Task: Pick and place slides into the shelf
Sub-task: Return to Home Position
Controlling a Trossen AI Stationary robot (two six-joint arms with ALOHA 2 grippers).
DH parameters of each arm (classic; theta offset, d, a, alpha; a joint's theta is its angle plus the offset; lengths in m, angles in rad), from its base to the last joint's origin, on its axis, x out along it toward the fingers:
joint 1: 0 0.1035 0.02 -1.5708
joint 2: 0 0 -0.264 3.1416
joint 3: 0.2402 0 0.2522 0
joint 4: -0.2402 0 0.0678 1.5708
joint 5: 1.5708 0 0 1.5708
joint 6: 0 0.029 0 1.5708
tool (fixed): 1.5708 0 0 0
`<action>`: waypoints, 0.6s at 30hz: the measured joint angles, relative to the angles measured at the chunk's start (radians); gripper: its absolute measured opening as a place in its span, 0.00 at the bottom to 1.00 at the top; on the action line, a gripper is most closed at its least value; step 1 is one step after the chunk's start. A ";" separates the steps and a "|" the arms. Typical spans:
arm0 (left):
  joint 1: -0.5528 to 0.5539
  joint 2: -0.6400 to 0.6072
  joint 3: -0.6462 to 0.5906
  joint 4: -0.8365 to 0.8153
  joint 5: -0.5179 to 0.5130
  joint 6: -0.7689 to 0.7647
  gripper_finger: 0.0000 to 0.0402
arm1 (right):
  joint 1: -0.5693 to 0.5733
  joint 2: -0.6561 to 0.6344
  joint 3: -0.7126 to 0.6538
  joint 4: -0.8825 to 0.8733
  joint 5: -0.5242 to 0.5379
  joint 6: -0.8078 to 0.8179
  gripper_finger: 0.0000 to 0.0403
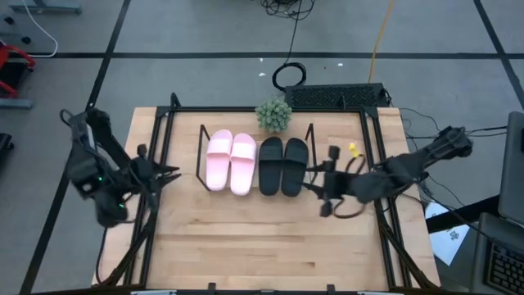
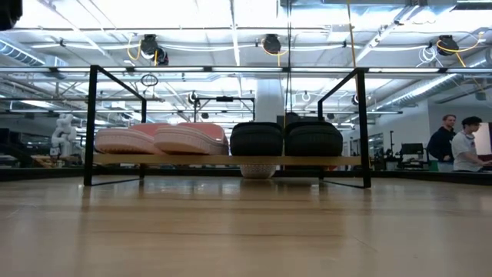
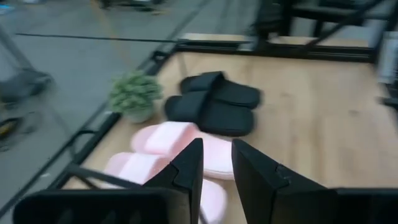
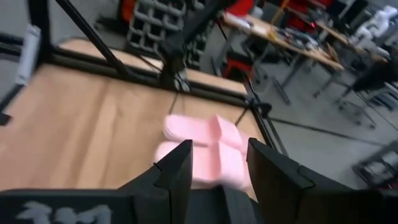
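Observation:
The pink pair of slides (image 1: pixel 230 161) and the black pair (image 1: pixel 283 165) sit side by side on the shelf (image 1: pixel 200 152), soles down on its wooden board (image 2: pixel 223 160). The low view shows the pink pair (image 2: pixel 161 138) and the black pair (image 2: pixel 286 139) from the heel end. My left gripper (image 1: pixel 170 174) hovers open to the left of the shelf, facing the pink slides (image 3: pixel 180 146). My right gripper (image 1: pixel 312 182) hovers open just right of the black pair. The right wrist view shows the pink slides (image 4: pixel 208 149) past its fingers. Neither gripper appears in the low view.
A small potted plant (image 1: pixel 273 114) stands behind the shelf at the table's far edge. Black frame rails (image 1: pixel 155 156) run along the table's left and right sides. Bare tabletop (image 1: pixel 262 238) lies on the near side. Two people (image 2: pixel 460 142) are in the room beyond.

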 joint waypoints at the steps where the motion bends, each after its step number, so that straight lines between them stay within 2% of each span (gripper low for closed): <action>1: -0.013 -0.004 0.026 0.010 0.018 0.037 0.22 | 0.015 -0.018 0.000 -0.001 0.000 -0.004 0.36; 7: -0.078 -0.021 0.161 0.019 0.165 0.199 0.22 | 0.090 -0.122 0.000 -0.003 -0.001 -0.021 0.36; 10: -0.090 -0.029 0.198 0.019 0.248 0.182 0.22 | 0.106 -0.170 0.000 -0.014 -0.001 0.003 0.36; 13: -0.105 -0.035 0.212 0.017 0.239 0.196 0.22 | 0.121 -0.218 0.000 -0.076 -0.004 0.115 0.36; 16: -0.137 -0.057 0.213 0.017 0.237 0.202 0.22 | 0.131 -0.268 0.000 -0.226 -0.058 0.169 0.36; 18: -0.173 -0.077 0.205 0.017 0.195 0.199 0.22 | 0.131 -0.293 0.000 -0.290 -0.081 0.207 0.36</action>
